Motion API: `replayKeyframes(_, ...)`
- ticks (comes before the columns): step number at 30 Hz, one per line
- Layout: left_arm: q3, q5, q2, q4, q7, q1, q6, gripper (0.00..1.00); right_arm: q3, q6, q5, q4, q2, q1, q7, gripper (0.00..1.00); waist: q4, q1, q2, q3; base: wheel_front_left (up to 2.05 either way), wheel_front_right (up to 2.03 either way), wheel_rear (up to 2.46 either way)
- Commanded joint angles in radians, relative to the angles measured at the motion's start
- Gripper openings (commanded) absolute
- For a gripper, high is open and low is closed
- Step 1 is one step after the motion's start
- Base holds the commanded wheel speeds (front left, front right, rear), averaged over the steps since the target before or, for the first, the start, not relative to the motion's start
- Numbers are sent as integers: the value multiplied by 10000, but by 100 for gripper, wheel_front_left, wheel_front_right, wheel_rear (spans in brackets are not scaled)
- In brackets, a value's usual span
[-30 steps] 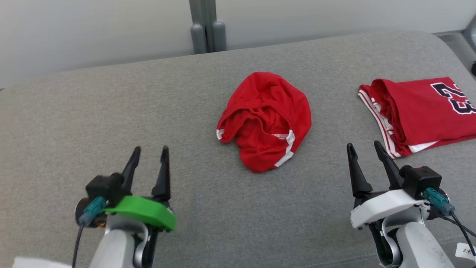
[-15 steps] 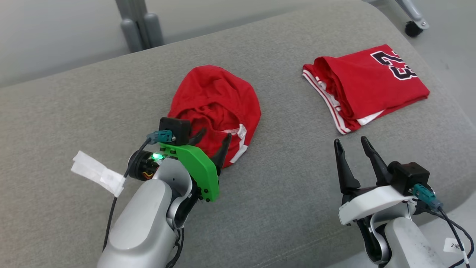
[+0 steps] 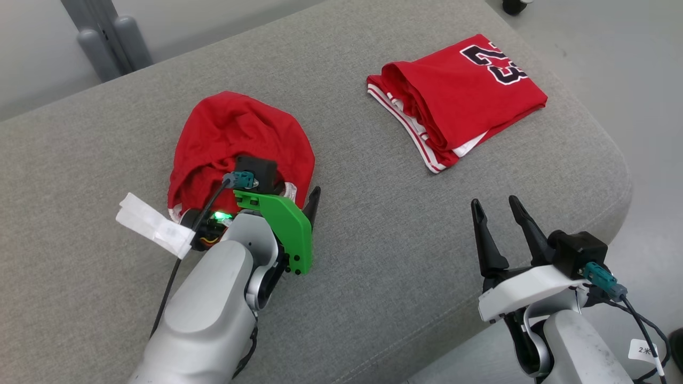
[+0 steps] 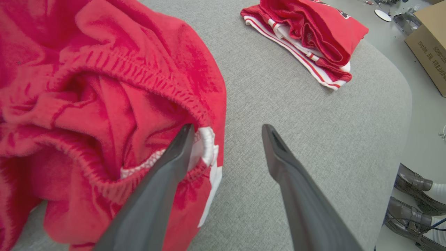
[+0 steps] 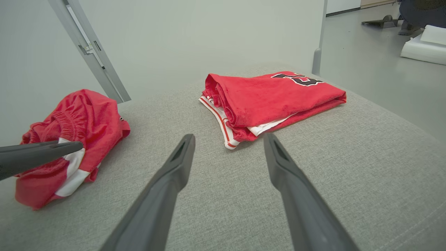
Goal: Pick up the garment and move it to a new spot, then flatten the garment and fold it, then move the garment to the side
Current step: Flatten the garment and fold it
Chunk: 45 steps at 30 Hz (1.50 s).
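Observation:
The garment (image 3: 240,128) is a crumpled red heap with white trim, lying on the left part of the grey cushion (image 3: 373,213). My left gripper (image 3: 298,189) is at its near right edge, open. In the left wrist view, the left finger (image 4: 163,174) lies over the garment's (image 4: 87,87) white-trimmed hem and the right finger rests over bare cushion; the left gripper (image 4: 228,127) holds nothing. My right gripper (image 3: 494,202) hovers open over the cushion's near right part, apart from the cloth. The right wrist view shows the left gripper and the garment (image 5: 87,118) at far left.
A folded red jersey (image 3: 459,90) with a black number lies at the cushion's far right. The cushion's rounded edge drops to the floor at right. A person's shoes (image 4: 414,195) and a cardboard box (image 4: 428,45) are on that floor. A grey post (image 3: 106,42) stands behind.
The head camera has turned, shifting the whole picture. My left arm has reached forward from the near left to the garment's edge, fingers still spread. The right gripper has shifted and turned a little.

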Motion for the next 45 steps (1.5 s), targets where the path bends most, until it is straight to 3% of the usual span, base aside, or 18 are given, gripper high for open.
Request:
replayKeyframes(1,-43,70,62,134,41,-226,117,100,-20,-3,23,31,27,-106,-74,100,-41,0,-1,32,0,0,0)
replayKeyframes(3,-67,29,63,339,125,-255,145,100,-28,-3,12,31,34,-124,-84,100,-18,0,-1,34,0,0,0)
replayKeyframes(4,-92,27,63,403,133,-290,138,71,-25,-3,6,32,35,-131,-88,100,-5,0,-1,36,0,0,0)
replayKeyframes(5,-106,33,61,485,111,-351,151,32,-17,-3,5,32,34,-147,-90,100,14,0,-1,44,0,0,0)
replayKeyframes(6,-122,33,60,571,94,-398,149,0,1,-3,14,27,36,-173,-82,100,29,0,-1,58,0,0,0)
replayKeyframes(16,-140,-263,57,1007,-698,-937,-61,0,-49,-3,57,-39,56,-319,-85,100,138,0,-1,111,0,0,0)
replayKeyframes(24,-387,-2245,51,-1016,-2046,-2326,-549,0,-266,-3,-145,-82,58,-65,-85,100,578,0,-1,-98,0,0,0)
replayKeyframes(30,-658,-3055,57,-2117,-2732,-3093,-336,0,-241,-3,-151,-81,58,-106,-84,100,866,0,-1,-303,0,0,0)
replayKeyframes(34,-807,-3362,127,-2393,-2799,-2387,-251,0,-365,-3,-159,-75,49,59,-84,100,1315,0,-1,-369,0,0,0)
replayKeyframes(45,-1309,-3120,2642,-2409,-1924,1452,721,0,-368,-3,-258,-158,-38,96,-71,100,2653,0,-1,-335,0,0,0)
